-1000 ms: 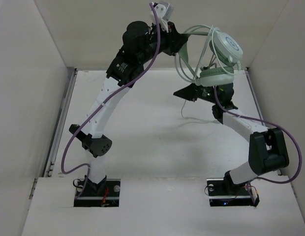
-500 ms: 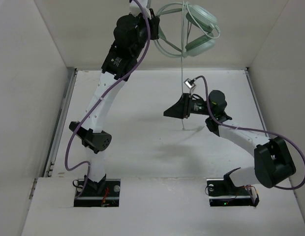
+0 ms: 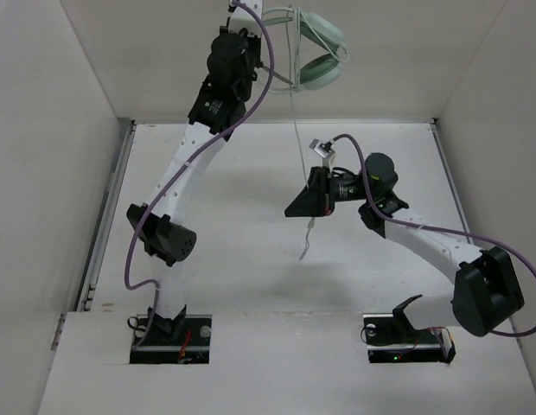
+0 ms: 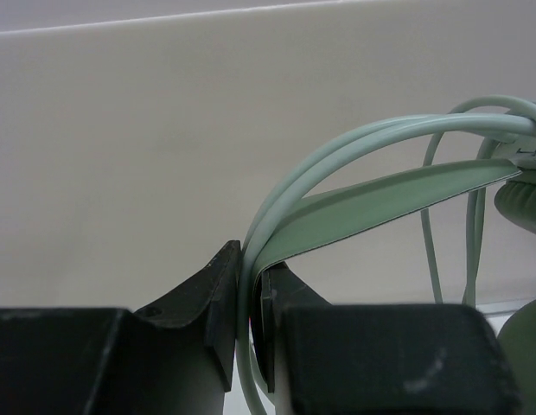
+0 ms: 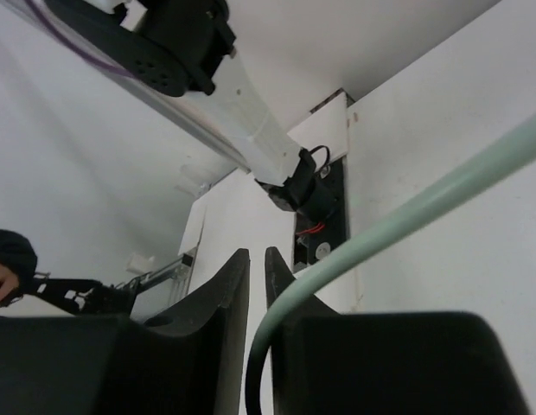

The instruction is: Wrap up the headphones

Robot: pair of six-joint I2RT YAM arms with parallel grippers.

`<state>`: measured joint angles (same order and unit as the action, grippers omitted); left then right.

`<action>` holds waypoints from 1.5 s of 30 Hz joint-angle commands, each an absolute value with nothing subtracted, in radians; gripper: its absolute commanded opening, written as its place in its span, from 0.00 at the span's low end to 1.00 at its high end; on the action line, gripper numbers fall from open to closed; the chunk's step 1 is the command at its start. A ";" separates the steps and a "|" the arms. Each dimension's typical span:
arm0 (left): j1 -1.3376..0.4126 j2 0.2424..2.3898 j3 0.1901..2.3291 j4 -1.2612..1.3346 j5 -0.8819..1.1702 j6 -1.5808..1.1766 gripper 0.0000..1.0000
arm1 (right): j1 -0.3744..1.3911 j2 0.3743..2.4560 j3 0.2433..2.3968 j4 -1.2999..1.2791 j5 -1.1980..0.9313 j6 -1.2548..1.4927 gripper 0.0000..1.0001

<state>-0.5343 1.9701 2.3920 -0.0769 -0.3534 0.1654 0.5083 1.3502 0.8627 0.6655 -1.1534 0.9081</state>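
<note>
The pale mint-green headphones [image 3: 318,54] hang high in front of the back wall. My left gripper [image 3: 268,19] is shut on their thin headband [image 4: 372,203], with the band and loops of cable pinched between the jaws [image 4: 251,290]. One ear cup shows at the right edge of the left wrist view [image 4: 520,197]. The long thin cable [image 3: 295,138] drops from the headphones to my right gripper [image 3: 292,210]. That gripper is closing on the cable [image 5: 406,220], which runs down between its jaws [image 5: 256,259]. The cable's free end [image 3: 304,252] dangles below it over the table.
White walls enclose the white table [image 3: 251,277] at the left, back and right. A metal rail [image 3: 108,216] runs along the table's left edge. Purple arm cables [image 3: 130,259] loop beside both arms. The arm bases [image 3: 173,333] sit at the near edge.
The left arm has carried the headphones left. The right gripper has moved left and toward the front along the cable, and the cable's free end now hangs lower.
</note>
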 commanded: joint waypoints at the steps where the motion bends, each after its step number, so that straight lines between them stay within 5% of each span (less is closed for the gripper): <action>1: -0.527 1.941 2.333 0.161 -0.439 0.268 0.03 | 0.518 1.299 0.969 0.573 -1.242 0.818 0.16; 12: -0.580 1.884 2.062 0.167 -0.416 0.360 0.03 | 0.383 1.310 1.322 -0.153 -1.183 0.291 0.08; 22: -0.599 1.812 1.922 0.100 -0.357 0.400 0.03 | 0.360 1.411 1.712 -0.866 -0.665 -0.526 0.05; 30: -0.593 1.758 1.858 0.016 -0.282 0.413 0.03 | 0.338 1.407 1.756 -0.844 -0.353 -0.724 0.05; 36: -0.620 1.714 1.827 -0.073 -0.170 0.377 0.03 | 0.309 1.378 1.658 -0.547 -0.134 -0.775 0.05; 45: -0.705 1.667 1.756 -0.130 -0.075 0.305 0.03 | 0.309 1.423 1.661 -0.339 -0.089 -0.781 0.06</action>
<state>-0.6872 1.7542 1.7554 -0.1795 -0.1425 0.3706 0.3088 1.4132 1.6276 -0.4965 -0.1345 -0.7662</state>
